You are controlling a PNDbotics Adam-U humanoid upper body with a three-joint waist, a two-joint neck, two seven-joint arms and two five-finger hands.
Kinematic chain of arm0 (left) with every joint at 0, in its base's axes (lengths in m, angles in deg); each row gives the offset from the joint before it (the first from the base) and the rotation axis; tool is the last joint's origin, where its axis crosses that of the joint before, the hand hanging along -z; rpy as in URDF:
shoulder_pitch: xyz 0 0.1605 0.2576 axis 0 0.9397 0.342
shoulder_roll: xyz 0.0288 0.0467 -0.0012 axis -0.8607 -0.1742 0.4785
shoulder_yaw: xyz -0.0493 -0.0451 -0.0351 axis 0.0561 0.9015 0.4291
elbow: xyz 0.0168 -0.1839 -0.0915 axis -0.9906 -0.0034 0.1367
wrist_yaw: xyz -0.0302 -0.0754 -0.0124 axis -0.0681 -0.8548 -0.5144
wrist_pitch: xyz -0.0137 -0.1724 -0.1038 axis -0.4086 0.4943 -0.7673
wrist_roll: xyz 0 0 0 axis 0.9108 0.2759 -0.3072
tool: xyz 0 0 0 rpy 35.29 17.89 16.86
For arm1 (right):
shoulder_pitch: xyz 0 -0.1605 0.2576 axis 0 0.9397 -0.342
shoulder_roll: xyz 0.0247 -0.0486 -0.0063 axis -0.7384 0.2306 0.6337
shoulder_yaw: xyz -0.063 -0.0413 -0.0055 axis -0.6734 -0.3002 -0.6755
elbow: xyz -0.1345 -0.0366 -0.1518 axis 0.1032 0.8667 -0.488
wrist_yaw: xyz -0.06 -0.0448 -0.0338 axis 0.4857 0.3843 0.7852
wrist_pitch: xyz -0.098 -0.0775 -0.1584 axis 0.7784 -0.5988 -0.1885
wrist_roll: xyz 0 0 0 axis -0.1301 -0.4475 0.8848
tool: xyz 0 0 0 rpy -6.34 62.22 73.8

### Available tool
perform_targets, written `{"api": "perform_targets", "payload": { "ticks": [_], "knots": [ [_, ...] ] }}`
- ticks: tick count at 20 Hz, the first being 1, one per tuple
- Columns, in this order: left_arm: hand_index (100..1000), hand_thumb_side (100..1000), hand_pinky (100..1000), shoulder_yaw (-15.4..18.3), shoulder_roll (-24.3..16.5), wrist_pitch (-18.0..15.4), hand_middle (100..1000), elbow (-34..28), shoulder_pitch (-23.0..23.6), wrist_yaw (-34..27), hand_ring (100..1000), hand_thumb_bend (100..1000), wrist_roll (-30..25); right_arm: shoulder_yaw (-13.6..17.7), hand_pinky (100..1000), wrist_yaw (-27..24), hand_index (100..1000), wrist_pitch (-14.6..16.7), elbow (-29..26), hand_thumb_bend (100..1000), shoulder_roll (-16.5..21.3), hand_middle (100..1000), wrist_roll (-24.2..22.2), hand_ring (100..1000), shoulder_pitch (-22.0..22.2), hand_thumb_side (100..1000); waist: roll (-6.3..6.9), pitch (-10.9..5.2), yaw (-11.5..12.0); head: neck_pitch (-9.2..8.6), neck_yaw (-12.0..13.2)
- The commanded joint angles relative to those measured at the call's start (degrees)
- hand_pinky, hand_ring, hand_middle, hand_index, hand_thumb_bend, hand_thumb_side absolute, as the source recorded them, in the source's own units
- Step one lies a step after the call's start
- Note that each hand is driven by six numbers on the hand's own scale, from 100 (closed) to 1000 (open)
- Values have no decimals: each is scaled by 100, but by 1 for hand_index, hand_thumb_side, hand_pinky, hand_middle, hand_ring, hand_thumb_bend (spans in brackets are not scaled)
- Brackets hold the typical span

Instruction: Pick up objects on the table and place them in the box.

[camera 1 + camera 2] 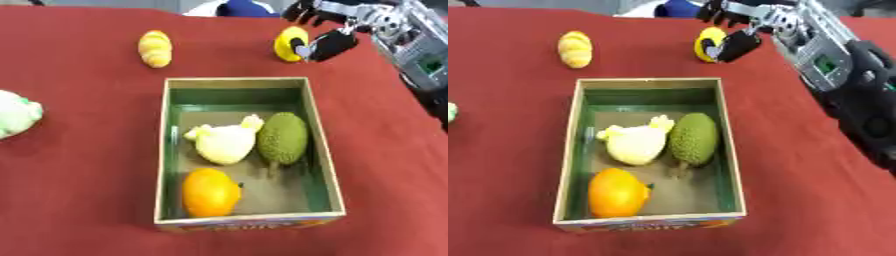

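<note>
An open cardboard box (321, 145) with green inner walls stands in the middle of the red table. In it lie an orange fruit (210, 192), a pale yellow fruit (226, 142) and a bumpy green fruit (283, 136). A round yellow object (287, 43) rests on the table beyond the box's far right corner. My right hand (331, 44) reaches in from the upper right and straddles it: the thumb lies against its right side and the fingers (302, 11) arch over its far side, apart from it. A yellow ridged object (155, 48) lies at the far left of the box.
A white and green object (16, 114) lies at the table's left edge. My right forearm (824, 55) crosses the upper right corner. Something blue and white (236, 7) shows past the far table edge.
</note>
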Motion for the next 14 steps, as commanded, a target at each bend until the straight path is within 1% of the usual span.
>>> {"api": "perform_targets", "payload": {
  "ticks": [1, 4, 8, 14],
  "knots": [
    [849, 628, 775, 38, -173, -13, 672, -90, -67, -4, 669, 100, -17, 115, 860, 136, 928, 15, 143, 100, 84, 865, 6, 886, -120, 194, 45, -91, -5, -94, 17],
    [848, 626, 775, 34, -169, -11, 672, -90, -74, -12, 669, 100, -23, 146, 862, 314, 931, 53, 346, 100, 18, 870, 112, 889, -163, 191, 62, -55, 8, -112, 5],
    [848, 630, 775, 34, -169, -11, 672, -90, -82, -24, 669, 100, -23, 220, 866, 500, 933, 115, 480, 100, -37, 881, 333, 895, -214, 187, 68, 6, 26, -124, -5],
    [848, 632, 774, 34, -170, -12, 672, -90, -90, -44, 668, 100, -19, 341, 867, 591, 941, 156, 599, 100, -68, 892, 480, 898, -252, 172, 54, 105, 48, -153, -30]
  ]
}}
